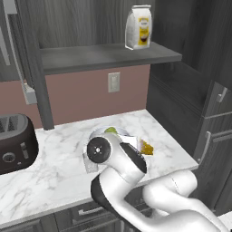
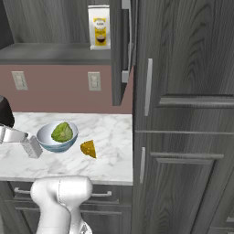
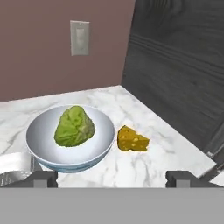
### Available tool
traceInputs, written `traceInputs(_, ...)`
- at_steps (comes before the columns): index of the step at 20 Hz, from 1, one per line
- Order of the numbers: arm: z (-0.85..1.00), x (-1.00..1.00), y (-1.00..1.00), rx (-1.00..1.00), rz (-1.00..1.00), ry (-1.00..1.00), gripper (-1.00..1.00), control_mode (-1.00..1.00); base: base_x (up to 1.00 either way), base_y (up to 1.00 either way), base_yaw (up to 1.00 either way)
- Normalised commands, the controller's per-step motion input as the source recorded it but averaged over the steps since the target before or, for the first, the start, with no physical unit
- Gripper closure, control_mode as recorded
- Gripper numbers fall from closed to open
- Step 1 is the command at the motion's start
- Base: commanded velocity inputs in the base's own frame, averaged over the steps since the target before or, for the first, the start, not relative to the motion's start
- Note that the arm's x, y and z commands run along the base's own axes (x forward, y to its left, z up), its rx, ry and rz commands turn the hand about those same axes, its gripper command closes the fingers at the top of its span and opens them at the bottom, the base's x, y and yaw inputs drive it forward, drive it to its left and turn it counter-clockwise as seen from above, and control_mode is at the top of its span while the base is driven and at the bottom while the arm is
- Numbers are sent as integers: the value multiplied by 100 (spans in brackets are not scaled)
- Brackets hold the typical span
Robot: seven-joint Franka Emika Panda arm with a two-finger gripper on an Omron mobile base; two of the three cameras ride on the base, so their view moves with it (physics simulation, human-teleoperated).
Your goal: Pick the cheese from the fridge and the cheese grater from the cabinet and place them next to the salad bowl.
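The cheese (image 1: 146,147) lies on the marble bench (image 1: 54,174) past the arm's elbow. From the right, the cheese grater (image 2: 32,146) stands touching the salad bowl (image 2: 57,136), so both seem delivered. The hand camera shows the fingers (image 3: 112,178) spread wide, holding nothing.

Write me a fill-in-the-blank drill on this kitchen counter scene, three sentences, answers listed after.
1. The salad bowl holds a mound of green ____.
2. The cheese lies on the marble ____, beside the bowl.
3. The white-and-yellow bag stands on the cabinet ____.

Answers: lettuce; counter; shelf
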Motion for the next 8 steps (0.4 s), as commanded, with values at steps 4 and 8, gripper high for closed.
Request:
traceInputs(4,62,-5,-45,-14,37,12,-100,-100,0,0,0)
traceInputs(8,60,-39,-42,-13,33,8,-100,-100,0,0,0)
